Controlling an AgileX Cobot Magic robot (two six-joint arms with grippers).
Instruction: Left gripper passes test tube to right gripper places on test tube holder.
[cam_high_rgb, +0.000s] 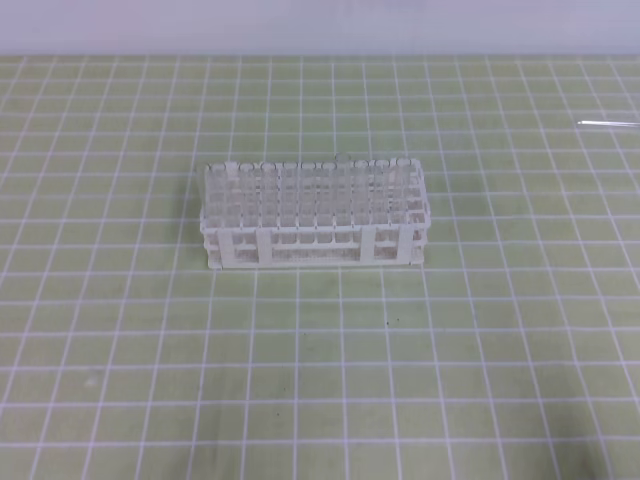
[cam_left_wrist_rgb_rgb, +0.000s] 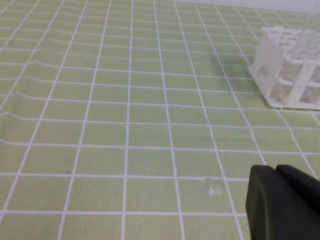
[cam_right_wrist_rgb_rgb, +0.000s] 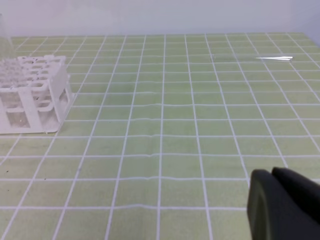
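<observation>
The left gripper (cam_left_wrist_rgb_rgb: 282, 200) is showing only in its own wrist view, as a black tip at the lower right corner; its jaws are sitting pressed together with nothing between them, hanging just above the green mat (cam_left_wrist_rgb_rgb: 125, 125) with white grid lines. From that view the test tube holder (cam_left_wrist_rgb_rgb: 290, 65) is standing ahead and to the right, well apart from the gripper. In the overhead view the white lattice holder (cam_high_rgb: 315, 215) is sitting upright near the middle of the mat, long side facing the camera, and neither arm is reaching into that view. Clear tubes seem to be standing in its holes, but they are too faint to count. Farther right, near the far right edge of the mat, a slender clear glass piece (cam_high_rgb: 606, 123) is lying flat, well apart from the holder; whether it is the test tube or a thinner rod is unclear. The right gripper (cam_right_wrist_rgb_rgb: 285, 200) is likewise closed on nothing, low over the mat, with the holder off to its left.
</observation>
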